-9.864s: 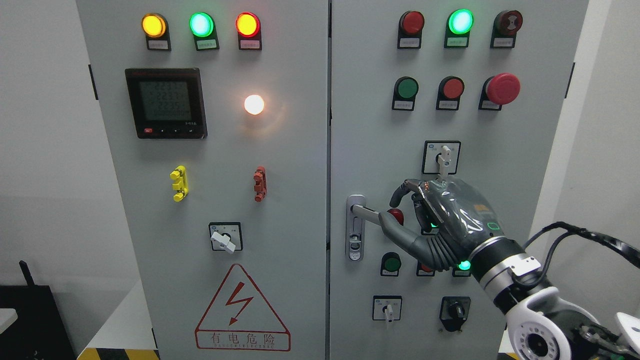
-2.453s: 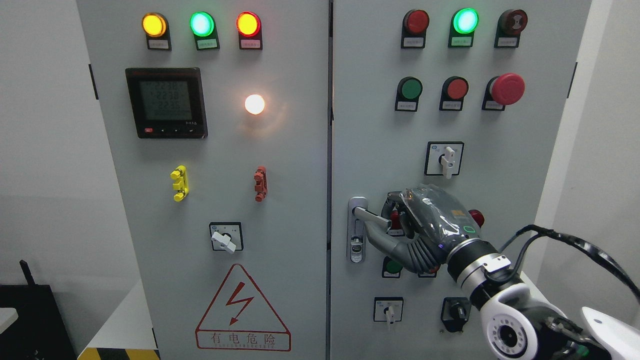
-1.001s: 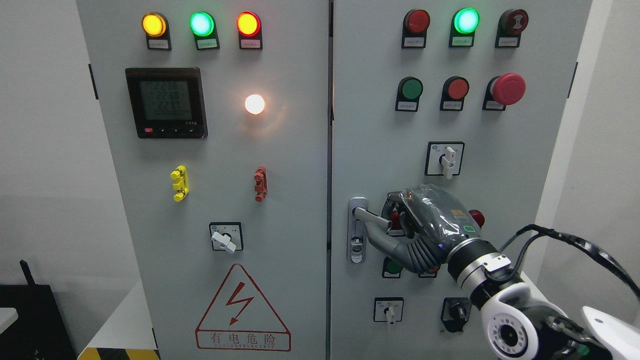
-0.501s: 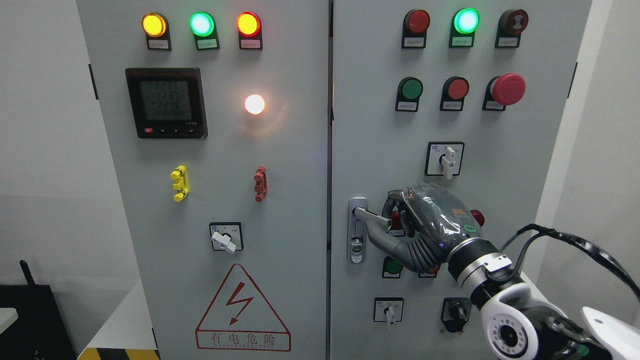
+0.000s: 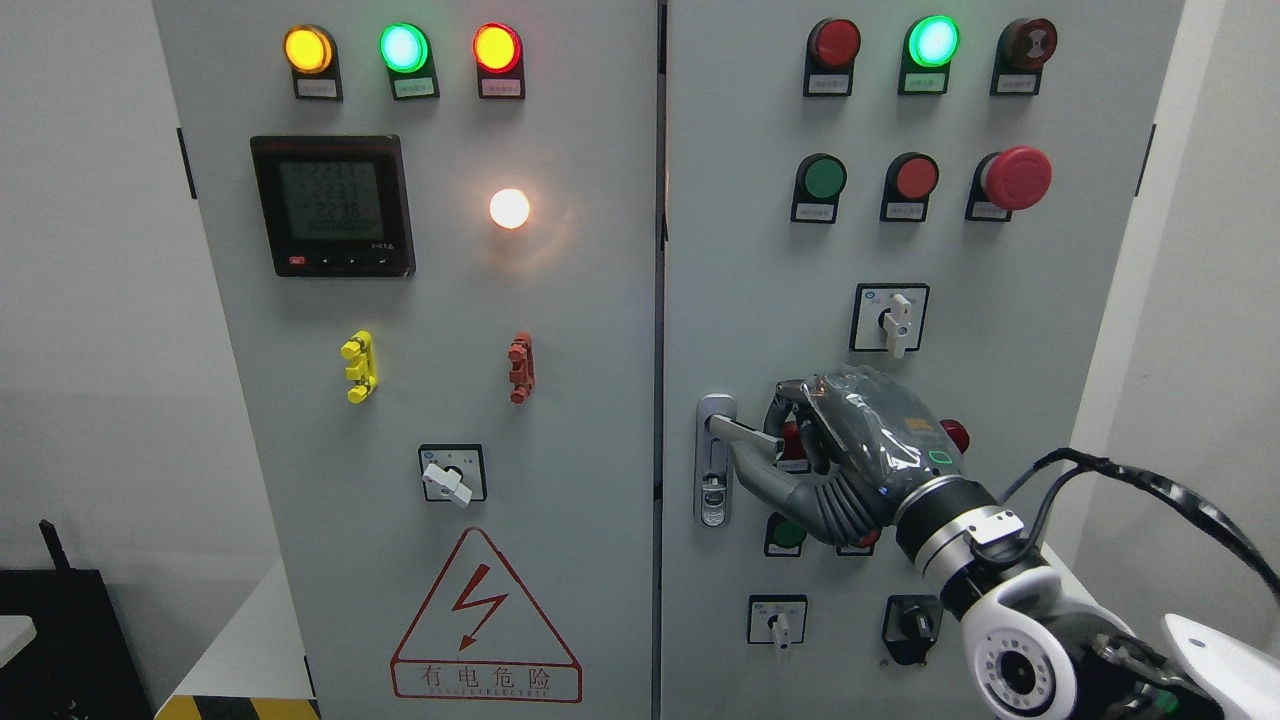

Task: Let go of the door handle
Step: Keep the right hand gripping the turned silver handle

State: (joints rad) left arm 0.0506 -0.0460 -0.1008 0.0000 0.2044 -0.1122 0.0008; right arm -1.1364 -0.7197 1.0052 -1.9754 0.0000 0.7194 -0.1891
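Note:
A silver lever door handle (image 5: pixel 735 430) sticks out to the right from its lock plate (image 5: pixel 713 460) on the right cabinet door (image 5: pixel 760 300), near the door's left edge. My right hand (image 5: pixel 790 450), dark grey with a shiny cover, reaches in from the lower right and is shut beside the handle's free end: the thumb lies behind the lever. The right door stands slightly ajar along the centre seam. The left arm is out of view.
Both cabinet doors carry lit indicator lamps and rotary switches; the right one also has push buttons and a red mushroom stop button (image 5: pixel 1018 178). A meter display (image 5: pixel 332 205) and a shock warning sign (image 5: pixel 485 625) are on the left door. A black cable (image 5: pixel 1160 490) loops at the right.
Since 9.9 s ago my right hand has moved down and left at the lever, already shut before. Over the last second nothing has visibly moved.

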